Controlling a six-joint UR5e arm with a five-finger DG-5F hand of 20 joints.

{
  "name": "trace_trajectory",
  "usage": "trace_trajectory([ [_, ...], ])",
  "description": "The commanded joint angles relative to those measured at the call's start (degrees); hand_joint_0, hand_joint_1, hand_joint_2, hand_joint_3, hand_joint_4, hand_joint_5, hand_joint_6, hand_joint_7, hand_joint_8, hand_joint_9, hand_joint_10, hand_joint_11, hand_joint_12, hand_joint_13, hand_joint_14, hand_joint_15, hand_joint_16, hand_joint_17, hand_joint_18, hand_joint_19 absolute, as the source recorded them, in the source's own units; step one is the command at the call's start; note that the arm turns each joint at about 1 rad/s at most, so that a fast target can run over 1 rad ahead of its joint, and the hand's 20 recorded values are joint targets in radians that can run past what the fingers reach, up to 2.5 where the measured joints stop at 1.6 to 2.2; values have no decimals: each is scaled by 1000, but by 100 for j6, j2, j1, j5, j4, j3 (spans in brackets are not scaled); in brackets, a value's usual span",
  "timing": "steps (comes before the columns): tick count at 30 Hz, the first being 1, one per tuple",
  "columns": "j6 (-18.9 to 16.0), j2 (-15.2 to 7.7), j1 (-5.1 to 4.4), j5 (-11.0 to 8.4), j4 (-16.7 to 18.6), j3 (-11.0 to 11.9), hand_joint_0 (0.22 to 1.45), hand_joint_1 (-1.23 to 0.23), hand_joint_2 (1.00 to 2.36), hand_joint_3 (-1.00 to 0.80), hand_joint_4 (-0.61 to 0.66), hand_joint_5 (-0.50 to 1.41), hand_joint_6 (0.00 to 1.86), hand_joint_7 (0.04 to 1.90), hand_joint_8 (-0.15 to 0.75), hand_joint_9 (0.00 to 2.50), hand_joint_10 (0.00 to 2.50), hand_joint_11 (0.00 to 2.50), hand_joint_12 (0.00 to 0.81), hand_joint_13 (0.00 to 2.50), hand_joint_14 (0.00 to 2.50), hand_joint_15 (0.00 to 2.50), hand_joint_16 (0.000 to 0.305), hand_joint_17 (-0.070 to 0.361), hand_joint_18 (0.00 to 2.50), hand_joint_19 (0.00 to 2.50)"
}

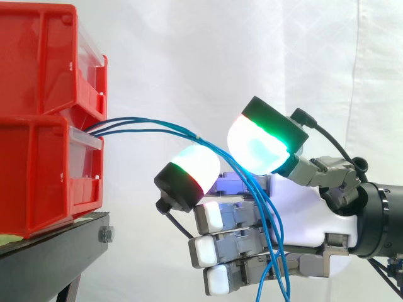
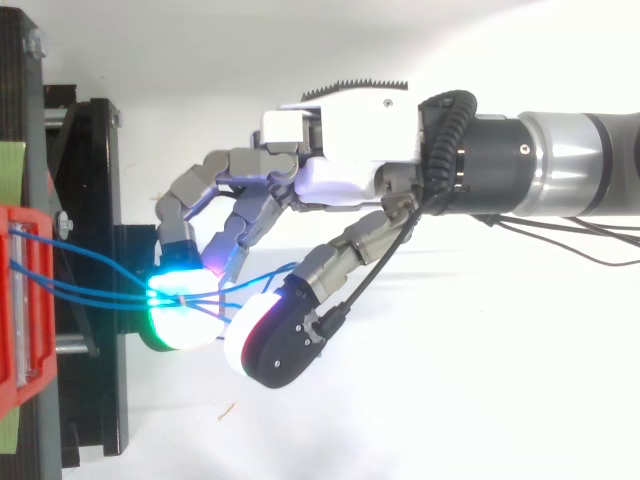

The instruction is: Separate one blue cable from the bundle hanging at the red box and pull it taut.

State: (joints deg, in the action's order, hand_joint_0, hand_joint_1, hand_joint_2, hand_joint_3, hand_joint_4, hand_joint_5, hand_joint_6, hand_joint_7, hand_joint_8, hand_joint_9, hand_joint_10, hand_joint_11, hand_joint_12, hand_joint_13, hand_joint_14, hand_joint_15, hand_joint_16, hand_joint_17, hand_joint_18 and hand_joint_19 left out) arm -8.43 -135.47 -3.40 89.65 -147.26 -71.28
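Blue cables (image 1: 189, 131) emerging from the front of the red bins (image 1: 38, 176), arcing right, threading between two glowing pads (image 1: 261, 148) that stand slightly apart, dropping across the white palm, hand (image 1: 302, 214) curled loosely round the whole bundle, bins on a black stand (image 1: 56, 245)

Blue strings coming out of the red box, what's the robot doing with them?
A robot hand is at the bundle of blue cables that comes out of the red box. The cables arc across to the hand and hang down slack in front of its palm. None is separated or pulled taut yet.
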Motion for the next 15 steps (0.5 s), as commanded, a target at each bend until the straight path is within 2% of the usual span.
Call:
trace_trajectory([
  [1,8,3,6,0,-4,9,534,-894,1000,-500,86,-180,898,959,263,921,20,664,337,878,20,567,43,97,759,551],
  [3,8,3,6,0,-4,0,484,-837,1000,-500,103,-172,888,939,277,941,19,654,355,906,19,573,46,104,776,555],
  [9,8,3,6,0,-4,0,544,-589,1000,-500,93,-160,857,966,279,995,20,662,344,926,21,589,44,98,784,586],
  [13,8,3,6,0,-13,0,601,-614,1002,-482,66,-160,850,1020,274,994,23,658,337,923,23,591,42,94,767,606],
  [15,17,-6,6,0,-22,0,598,-676,1011,-362,58,-161,856,1036,276,984,21,677,342,910,21,593,42,95,757,615],
])
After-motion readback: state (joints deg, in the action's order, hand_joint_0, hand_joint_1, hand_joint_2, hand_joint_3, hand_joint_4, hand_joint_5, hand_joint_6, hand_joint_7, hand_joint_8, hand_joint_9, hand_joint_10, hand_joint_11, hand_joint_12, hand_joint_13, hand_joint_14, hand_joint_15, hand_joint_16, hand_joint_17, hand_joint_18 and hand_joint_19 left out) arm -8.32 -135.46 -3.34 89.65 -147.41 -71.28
